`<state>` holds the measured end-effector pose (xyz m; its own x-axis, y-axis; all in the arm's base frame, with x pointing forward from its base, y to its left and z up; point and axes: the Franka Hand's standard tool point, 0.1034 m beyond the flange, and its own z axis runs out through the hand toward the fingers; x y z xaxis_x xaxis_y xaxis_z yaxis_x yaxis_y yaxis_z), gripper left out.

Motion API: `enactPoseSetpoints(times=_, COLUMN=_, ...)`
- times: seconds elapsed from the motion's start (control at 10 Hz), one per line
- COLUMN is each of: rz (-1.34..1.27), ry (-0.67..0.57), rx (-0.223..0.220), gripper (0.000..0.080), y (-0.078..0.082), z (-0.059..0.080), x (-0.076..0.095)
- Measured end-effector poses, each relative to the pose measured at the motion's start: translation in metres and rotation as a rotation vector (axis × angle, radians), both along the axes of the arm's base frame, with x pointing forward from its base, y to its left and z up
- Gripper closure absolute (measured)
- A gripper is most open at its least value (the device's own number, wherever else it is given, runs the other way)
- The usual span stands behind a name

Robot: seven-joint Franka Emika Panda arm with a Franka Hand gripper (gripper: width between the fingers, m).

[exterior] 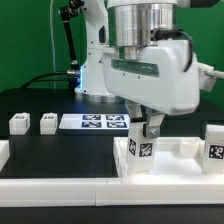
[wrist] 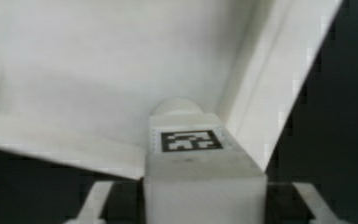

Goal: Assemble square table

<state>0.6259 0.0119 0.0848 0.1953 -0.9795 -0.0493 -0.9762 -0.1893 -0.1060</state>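
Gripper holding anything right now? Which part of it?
Yes. The gripper holds a white table leg by its upper end; the tagged part sticks out below.

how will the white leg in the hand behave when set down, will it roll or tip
The leg looks like rigid moulded plastic, so probably stiff and light. Its flat tagged face suggests it should not roll. It is short and blocky in the hand above the table top, so likely stable, though a high push might tip it.
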Motion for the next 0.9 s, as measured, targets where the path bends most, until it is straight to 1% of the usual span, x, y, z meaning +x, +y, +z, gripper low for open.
enactPoseSetpoints(times=0.1, rz=-0.062, ry=-0.001, rx=0.011, gripper=0.0508, y=-0.0023, z=-0.0001, x=-0.0001)
enactPoseSetpoints(times=0.3, rz=-0.136, ry=0.004, rx=0.027, gripper=0.0508, y=-0.0015, z=-0.0001, x=-0.0002)
enactPoseSetpoints(times=0.4, rz=-0.076, ry=0.008, rx=0.017, gripper=0.0445, y=-0.0007, z=-0.0006, x=-0.0013)
enactPoseSetpoints(times=0.5, rz=0.074, ry=0.022, rx=-0.008, gripper=0.0445, y=0.0028, z=-0.0005, x=-0.0033)
enactPoseSetpoints(times=0.6, rz=0.198, ry=0.014, rx=-0.022, gripper=0.0246, y=0.0034, z=-0.0032, x=-0.0041)
enactPoseSetpoints(times=0.7, rz=0.296, ry=0.004, rx=-0.033, gripper=0.0175, y=0.0025, z=-0.0065, x=-0.0059)
enactPoseSetpoints(times=0.8, rz=0.339, ry=-0.013, rx=-0.045, gripper=0.0175, y=-0.0004, z=-0.0081, x=-0.0066)
enactPoseSetpoints(times=0.9, rz=0.427, ry=-0.018, rx=-0.054, gripper=0.0155, y=-0.0006, z=-0.0081, x=-0.0066)
